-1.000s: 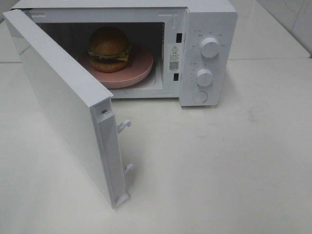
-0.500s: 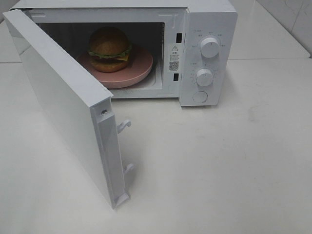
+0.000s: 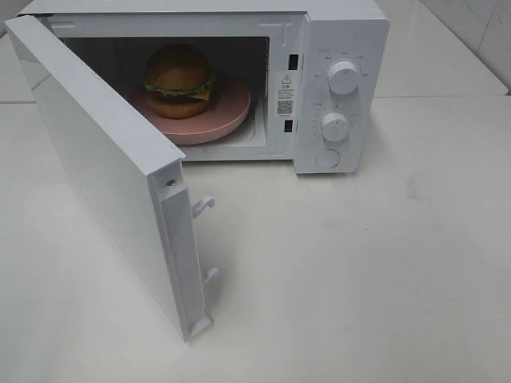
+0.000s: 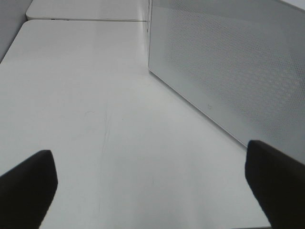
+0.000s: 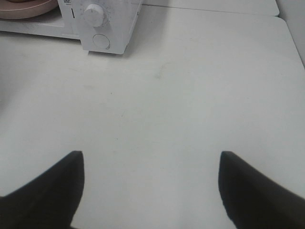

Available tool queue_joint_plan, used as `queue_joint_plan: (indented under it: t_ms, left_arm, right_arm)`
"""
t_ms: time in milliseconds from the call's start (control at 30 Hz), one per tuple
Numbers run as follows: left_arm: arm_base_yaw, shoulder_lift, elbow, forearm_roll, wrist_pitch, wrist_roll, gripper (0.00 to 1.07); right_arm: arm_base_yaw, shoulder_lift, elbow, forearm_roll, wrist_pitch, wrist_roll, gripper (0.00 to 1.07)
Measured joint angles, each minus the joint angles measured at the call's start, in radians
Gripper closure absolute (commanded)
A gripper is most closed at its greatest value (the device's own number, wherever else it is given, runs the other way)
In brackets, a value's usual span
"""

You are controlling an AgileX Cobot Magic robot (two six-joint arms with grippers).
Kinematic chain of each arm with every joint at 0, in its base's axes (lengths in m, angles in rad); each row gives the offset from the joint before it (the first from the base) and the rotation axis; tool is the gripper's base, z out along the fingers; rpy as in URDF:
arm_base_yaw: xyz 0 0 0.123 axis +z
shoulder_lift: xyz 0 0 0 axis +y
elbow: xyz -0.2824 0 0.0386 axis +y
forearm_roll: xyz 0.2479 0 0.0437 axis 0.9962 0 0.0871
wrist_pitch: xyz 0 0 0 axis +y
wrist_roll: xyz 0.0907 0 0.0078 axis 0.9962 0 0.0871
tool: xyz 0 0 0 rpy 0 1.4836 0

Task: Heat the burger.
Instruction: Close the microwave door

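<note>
The burger sits on a pink plate inside the white microwave, whose door stands swung wide open toward the front left. Neither gripper shows in the high view. In the left wrist view my left gripper is open over bare table, with the door's perforated outer face beside it. Over the table in front of the microwave, my right gripper is open and empty; the control panel with its knob and the plate's edge lie farther off.
The microwave's panel carries two knobs and a round button. Two latch hooks stick out of the door's free edge. White tabletop spreads in front and to the right of the microwave.
</note>
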Motion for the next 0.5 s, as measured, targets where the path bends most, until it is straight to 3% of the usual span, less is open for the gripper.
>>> queue_joint_plan:
  t_ms: [500]
  left_arm:
    - [0.0, 0.0, 0.0, 0.0, 0.0, 0.0, 0.07]
  right_arm:
    - [0.0, 0.0, 0.0, 0.0, 0.0, 0.0, 0.32]
